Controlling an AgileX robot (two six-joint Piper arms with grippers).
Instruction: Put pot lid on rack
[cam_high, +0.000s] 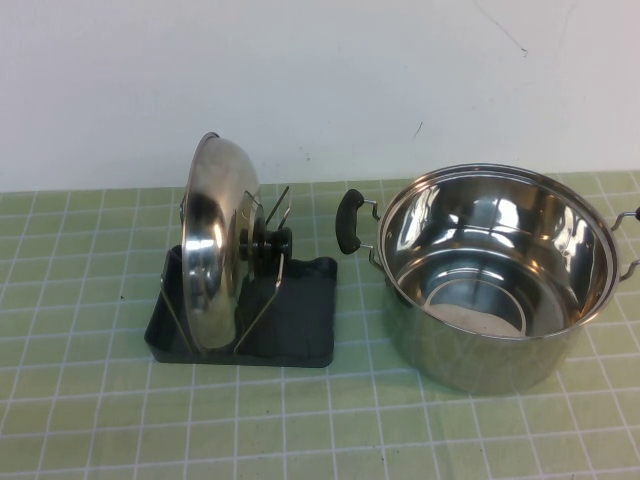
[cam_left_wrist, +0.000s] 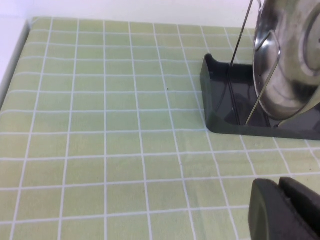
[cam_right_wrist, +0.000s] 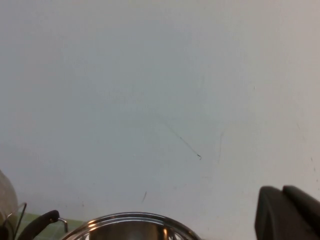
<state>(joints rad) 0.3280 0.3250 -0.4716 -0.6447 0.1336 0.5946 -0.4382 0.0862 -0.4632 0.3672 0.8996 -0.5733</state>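
On a green, white-gridded tablecloth before a white wall, the shiny domed steel pot lid stands upright in the dark grey wire-pronged rack. A deep steel pot sits right of the rack. The left gripper is near the rack and the right gripper faces the wall above the pot; both are shut and empty.

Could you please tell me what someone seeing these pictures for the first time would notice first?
The shiny pot lid stands on edge in the dark rack left of centre, held between the wire prongs, its black knob facing the pot. The deep steel pot sits open and empty on the right of the green checked table. Neither arm shows in the high view; only a dark corner of the left gripper and right gripper shows in each wrist view.
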